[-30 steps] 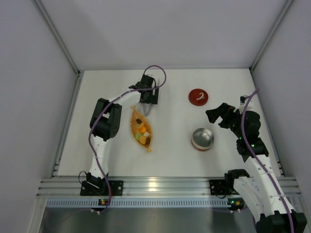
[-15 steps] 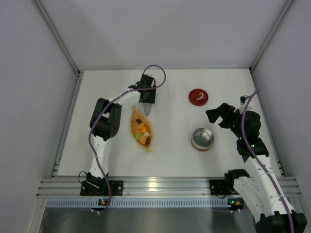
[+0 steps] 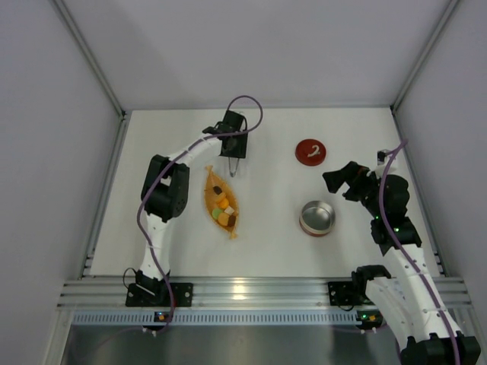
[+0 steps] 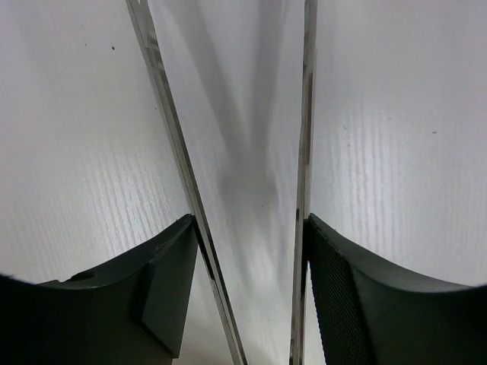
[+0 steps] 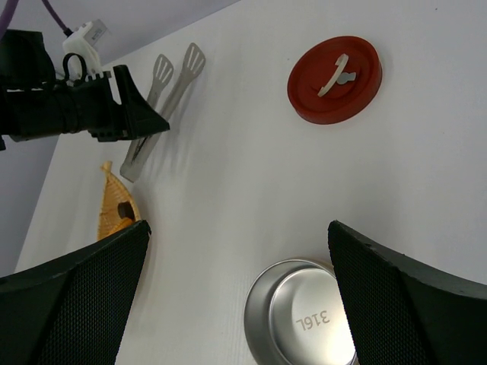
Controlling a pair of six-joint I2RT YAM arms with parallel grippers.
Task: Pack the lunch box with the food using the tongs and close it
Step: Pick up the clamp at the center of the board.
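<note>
The silver tongs [image 4: 163, 99] lie between the fingers of my left gripper [image 4: 251, 220], which is part open around their two slim arms. From above, the left gripper [image 3: 233, 144] is at the back of the table, and the tongs [image 3: 237, 166] stick out toward the orange dish. The right wrist view shows the tongs [image 5: 173, 82] with their flat tips pointing to the back. The food [image 3: 222, 209], small coloured cubes, lies in that dish. The steel lunch box [image 3: 317, 217] stands open and empty, with its red lid [image 3: 310, 150] behind it. My right gripper [image 5: 240, 228] hangs open above the lunch box [image 5: 304, 319].
The orange leaf-shaped dish [image 3: 221, 204] lies just in front of the left gripper. White walls close in the table on three sides. An aluminium rail [image 3: 243, 289] runs along the near edge by the arm bases.
My left gripper has partly closed around the tongs and shifted slightly toward the back wall with them. The right arm has not moved.
</note>
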